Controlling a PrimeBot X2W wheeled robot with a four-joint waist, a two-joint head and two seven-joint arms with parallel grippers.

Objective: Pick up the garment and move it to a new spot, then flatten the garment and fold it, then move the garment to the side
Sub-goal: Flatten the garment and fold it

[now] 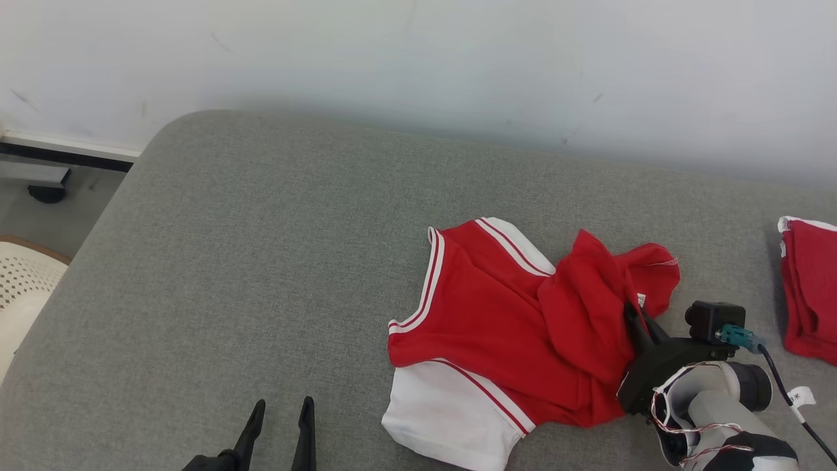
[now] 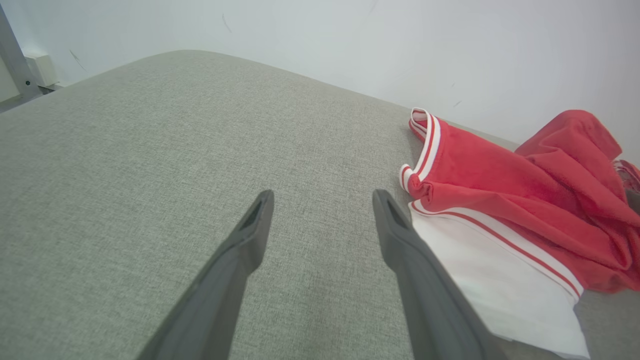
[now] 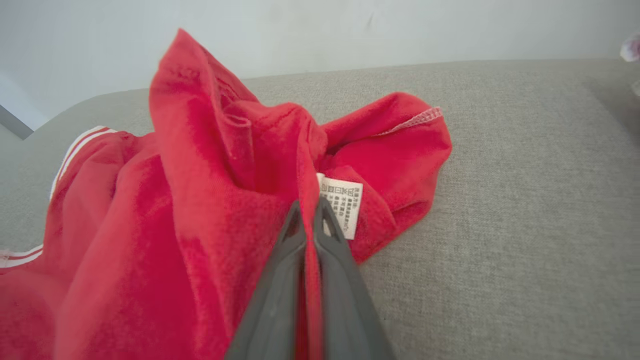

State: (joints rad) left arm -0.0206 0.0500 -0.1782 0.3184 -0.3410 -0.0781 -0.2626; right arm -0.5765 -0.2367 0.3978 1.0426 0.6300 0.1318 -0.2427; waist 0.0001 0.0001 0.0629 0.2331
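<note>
A red garment (image 1: pixel 497 314) with white sleeves and striped trim lies crumpled on the grey cushion (image 1: pixel 261 261), right of centre. My right gripper (image 1: pixel 633 313) is shut on a raised fold of its red cloth at the garment's right side. The right wrist view has the two fingers (image 3: pixel 280 280) pinched together on the red garment (image 3: pixel 200 200) beside a white care label (image 3: pixel 342 202). My left gripper (image 1: pixel 282 409) stands open at the lower left, left of the garment's white sleeve (image 2: pixel 500 280), with bare cushion between its fingers (image 2: pixel 250 240).
A second red and white garment (image 1: pixel 811 288) lies at the cushion's right edge. A pale wall (image 1: pixel 418 59) runs behind the cushion. Past the cushion's left edge are floor and a cream perforated seat (image 1: pixel 19 288). Bare cushion stretches left of the garment.
</note>
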